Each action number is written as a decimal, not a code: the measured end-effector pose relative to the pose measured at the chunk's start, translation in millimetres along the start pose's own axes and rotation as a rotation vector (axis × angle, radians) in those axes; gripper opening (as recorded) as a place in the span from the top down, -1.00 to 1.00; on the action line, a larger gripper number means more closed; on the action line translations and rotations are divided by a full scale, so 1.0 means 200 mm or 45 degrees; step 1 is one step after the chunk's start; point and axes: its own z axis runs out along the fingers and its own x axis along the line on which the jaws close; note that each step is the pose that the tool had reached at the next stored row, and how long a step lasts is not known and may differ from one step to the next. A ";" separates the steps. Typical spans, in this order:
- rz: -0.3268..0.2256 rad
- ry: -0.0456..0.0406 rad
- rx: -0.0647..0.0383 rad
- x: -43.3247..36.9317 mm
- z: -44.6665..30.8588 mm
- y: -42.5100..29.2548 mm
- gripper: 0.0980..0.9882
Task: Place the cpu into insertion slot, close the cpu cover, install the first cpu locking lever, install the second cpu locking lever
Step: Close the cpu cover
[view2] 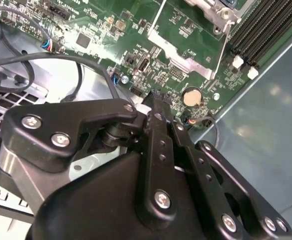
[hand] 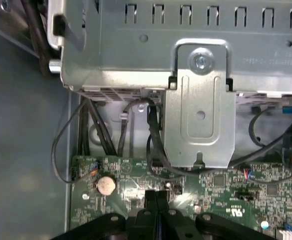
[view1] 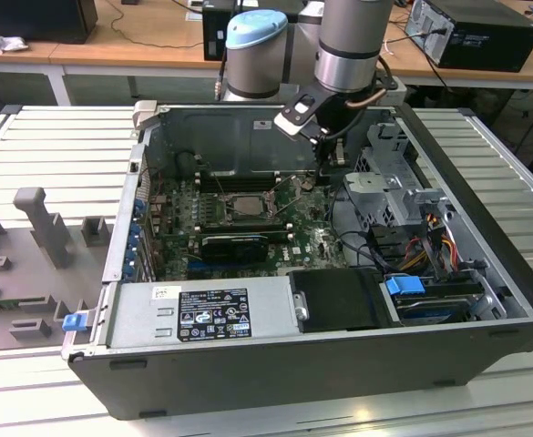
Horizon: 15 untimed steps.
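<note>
On the exterior view's left, grey plastic fixtures stood on the ribbed metal tabletop, beside the open black computer case. Inside it lay the green motherboard. At mid-board sat the small square dark insertion slot, with the thin silvery cpu cover apparently lying flat over it. Whether the cpu sat in the cover's window could not be told. A thin silvery wire lever ran slanting beside the socket frame.

Further toward the exterior view's right, apart from the slot, the black gripper hung low over the board's edge. In both wrist views its fingers were pressed together with nothing visible between them, close to the round silver coin cell. Beyond it stood the silvery sheet-metal drive bracket.

The cpu would likely be light, stiff and fragile, so it is best pinched by opposite edges and kept level. The cover looked like thin, rigid hinged metal, better pushed on its free edge. The lever was probably springy and best caught near its bent end.
</note>
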 end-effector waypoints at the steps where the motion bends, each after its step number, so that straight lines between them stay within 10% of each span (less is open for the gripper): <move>1: 0.000 0.000 0.000 0.000 0.001 -0.003 0.98; 15: 0.000 0.001 0.000 0.000 0.004 -0.015 0.98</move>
